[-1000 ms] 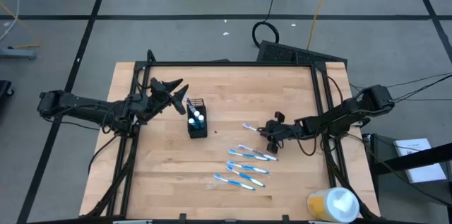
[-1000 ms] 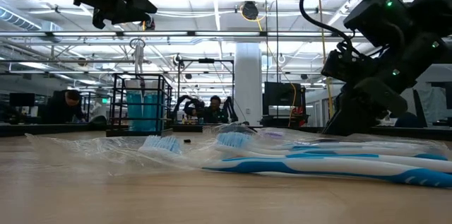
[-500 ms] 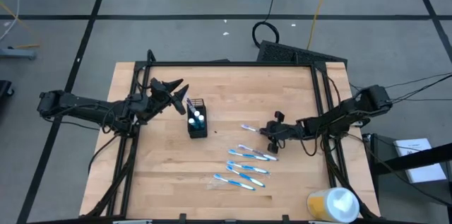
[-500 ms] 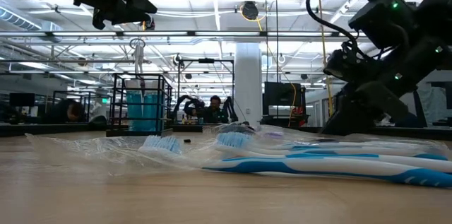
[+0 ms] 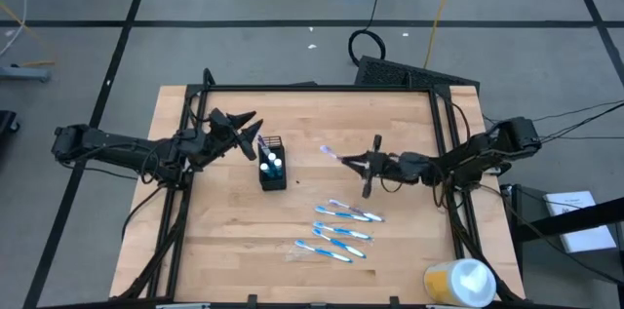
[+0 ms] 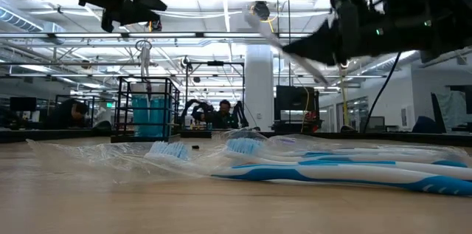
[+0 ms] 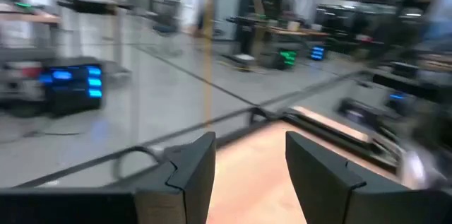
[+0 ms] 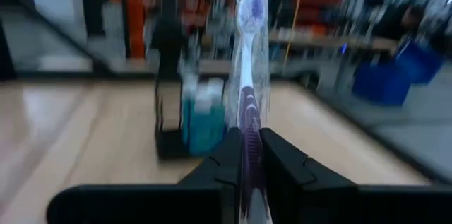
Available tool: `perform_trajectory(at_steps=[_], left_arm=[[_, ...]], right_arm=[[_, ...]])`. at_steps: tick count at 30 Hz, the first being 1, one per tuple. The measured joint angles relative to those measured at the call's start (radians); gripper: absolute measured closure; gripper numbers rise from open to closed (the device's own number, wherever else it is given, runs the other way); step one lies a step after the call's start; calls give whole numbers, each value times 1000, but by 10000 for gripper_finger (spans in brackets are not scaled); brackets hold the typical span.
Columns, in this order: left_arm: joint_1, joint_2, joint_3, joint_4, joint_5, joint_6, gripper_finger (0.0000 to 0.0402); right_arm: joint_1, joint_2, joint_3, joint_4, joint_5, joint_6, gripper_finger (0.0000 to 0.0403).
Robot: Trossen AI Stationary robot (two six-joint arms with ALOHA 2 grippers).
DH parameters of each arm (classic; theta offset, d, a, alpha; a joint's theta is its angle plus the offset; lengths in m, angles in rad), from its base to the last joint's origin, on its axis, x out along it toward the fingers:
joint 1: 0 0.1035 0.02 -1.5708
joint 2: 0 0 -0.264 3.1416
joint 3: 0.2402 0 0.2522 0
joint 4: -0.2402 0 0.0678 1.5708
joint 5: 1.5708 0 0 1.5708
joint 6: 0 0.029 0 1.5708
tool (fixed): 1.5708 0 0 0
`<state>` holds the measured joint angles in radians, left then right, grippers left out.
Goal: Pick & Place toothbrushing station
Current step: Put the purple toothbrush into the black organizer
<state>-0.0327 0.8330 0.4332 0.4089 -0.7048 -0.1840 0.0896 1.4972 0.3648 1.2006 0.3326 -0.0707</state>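
Slippage is the main risk — the slim purple-and-white wrapped toothbrush [image 8: 244, 47] is clamped in the right claw [image 5: 369, 165] above the worktop [image 5: 409, 251], short of the black mesh holder [image 5: 272, 172]. Left claw [image 5: 250, 127] hangs apart beside the holder — a possible obstruction.

Black mesh holder [image 5: 272, 171] stands upright with tubes [image 5: 273, 163]; several wrapped toothbrushes [image 5: 341, 229] lie nearby.

Your right gripper [image 8: 244, 155] is clamped on a wrapped toothbrush [image 8: 246, 61] with a purple-and-white handle, its bristled head pointing away from the wrist. Beyond it on the wooden table [image 8: 78, 132] stands the black mesh holder [image 8: 182, 121], with blue-and-white tubes [image 8: 203, 118] inside. The room behind is blurred.
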Motion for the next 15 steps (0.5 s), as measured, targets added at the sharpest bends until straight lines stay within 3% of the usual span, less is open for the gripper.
perform_trajectory(at_steps=[4, 7, 11, 15], left_arm=[[0, 20, 0, 31, 145, 4, 224], [0, 67, 0, 80, 202, 7, 224], [0, 182, 0, 257, 266, 52, 224], [0, 332, 0, 485, 383, 158, 224]], right_arm=[[-24, 0, 0, 144, -18, -49, 379], [-60, -2, 17, 237, -115, -46, 377], [-91, -1, 60, 217, -223, 2, 380], [-89, 0, 79, 124, -231, 1, 382]])
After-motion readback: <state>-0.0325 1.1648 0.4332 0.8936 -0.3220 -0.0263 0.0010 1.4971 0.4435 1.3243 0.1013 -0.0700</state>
